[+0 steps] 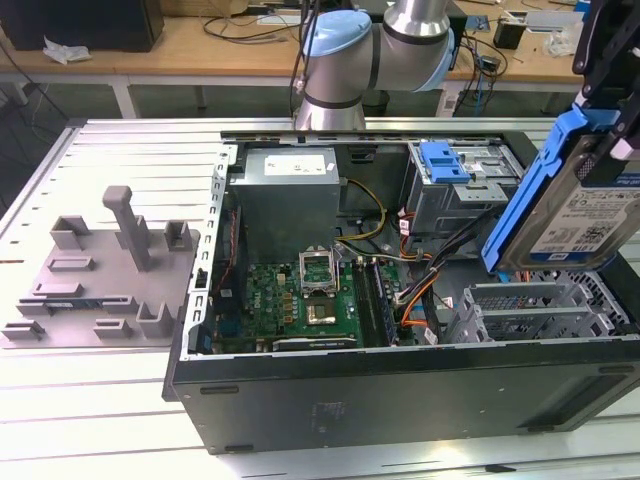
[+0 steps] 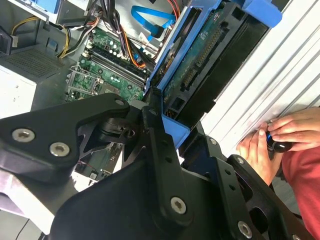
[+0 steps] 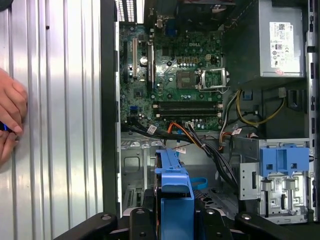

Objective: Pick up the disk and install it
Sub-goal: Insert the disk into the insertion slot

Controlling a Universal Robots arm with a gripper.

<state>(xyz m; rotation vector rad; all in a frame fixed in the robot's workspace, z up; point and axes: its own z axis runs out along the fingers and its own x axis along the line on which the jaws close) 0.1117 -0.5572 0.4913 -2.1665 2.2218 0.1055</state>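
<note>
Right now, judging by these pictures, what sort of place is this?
Most likely a robotics or electronics lab. An open computer case lies on a ribbed metal table, a robot arm holds a disk over it, and wooden benches with cables stand behind.

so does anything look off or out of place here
A person's hands are on the ribbed metal table right beside the open computer case, close to the arm's work. The disk hangs tilted above the case, clamped in the fingers, not in any bay. Nothing looks damaged or spilled.
</note>
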